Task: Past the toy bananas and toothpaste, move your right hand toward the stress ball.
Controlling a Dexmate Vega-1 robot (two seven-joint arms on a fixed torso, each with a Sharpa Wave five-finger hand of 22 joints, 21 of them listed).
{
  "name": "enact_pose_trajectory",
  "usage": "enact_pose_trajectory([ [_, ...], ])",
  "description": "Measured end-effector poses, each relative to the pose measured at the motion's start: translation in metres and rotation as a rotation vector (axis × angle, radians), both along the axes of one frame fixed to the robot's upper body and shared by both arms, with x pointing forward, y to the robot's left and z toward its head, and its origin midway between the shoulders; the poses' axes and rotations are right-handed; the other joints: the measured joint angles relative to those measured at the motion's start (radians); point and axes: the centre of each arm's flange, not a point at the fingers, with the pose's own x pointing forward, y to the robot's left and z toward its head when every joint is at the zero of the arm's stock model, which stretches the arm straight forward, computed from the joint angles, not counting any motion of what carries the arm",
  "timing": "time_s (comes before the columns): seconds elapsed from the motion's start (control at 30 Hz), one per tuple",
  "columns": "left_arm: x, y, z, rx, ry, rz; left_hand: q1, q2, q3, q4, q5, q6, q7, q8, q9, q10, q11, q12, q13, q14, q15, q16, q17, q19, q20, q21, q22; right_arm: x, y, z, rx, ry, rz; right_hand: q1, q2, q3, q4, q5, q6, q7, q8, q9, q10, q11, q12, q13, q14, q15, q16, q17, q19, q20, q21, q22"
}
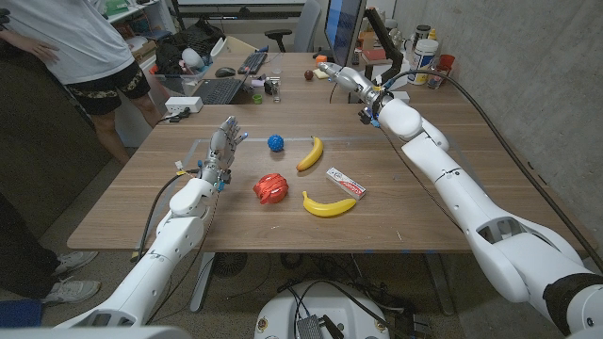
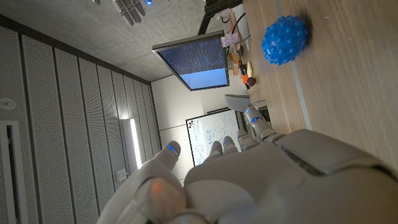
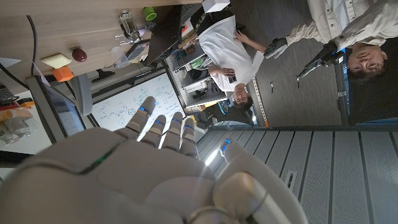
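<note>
Wooden planks of the table (image 1: 141,202) fill the middle of the head view, with a cluttered desk, keyboards and a monitor (image 1: 342,24) across the top and a person (image 1: 94,52) standing at the upper left.

Near the frame's centre sits the blue knobbly stress ball (image 1: 275,142); being round, it has no long axis to speak of. Just right of it lies one toy banana (image 1: 310,153), its length running diagonally from lower left to upper right. Lower down, a second toy banana (image 1: 329,204) lies nearly level across the frame, tips curling upward. Between the two, slightly to the right, the toothpaste box (image 1: 346,183) slants from upper left to lower right. A red toy (image 1: 269,188) rests left of the lower banana.

At the upper right, the right hand (image 1: 345,79) is raised beyond the bananas and toothpaste, well apart from the ball, fingers extended and apart, holding nothing. Left of the ball, the left hand (image 1: 224,146) stands upright with fingers spread, also unladen.
</note>
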Motion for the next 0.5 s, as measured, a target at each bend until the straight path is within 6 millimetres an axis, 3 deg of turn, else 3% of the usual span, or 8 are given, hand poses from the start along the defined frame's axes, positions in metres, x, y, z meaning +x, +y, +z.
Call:
enact_pose_trajectory([
  [0.5,-0.0016,0.0023,-0.0019,0.001,-0.002,0.003,0.000,0.000,0.000,0.000,0.000,0.000,0.000,0.000,0.000,0.000,0.000,0.000,0.000,0.000,0.000,0.000,0.000,0.000,0.000,-0.004,0.000,-0.0031,0.0086,0.0031,-0.026,-0.019,-0.007,0.008,0.008,0.007,-0.007,0.000,0.000,0.000,0.000,0.000,0.004,0.004,0.000,0.000,0.006,-0.006,0.000,-0.003,0.000,0.000,-0.007,0.000],
])
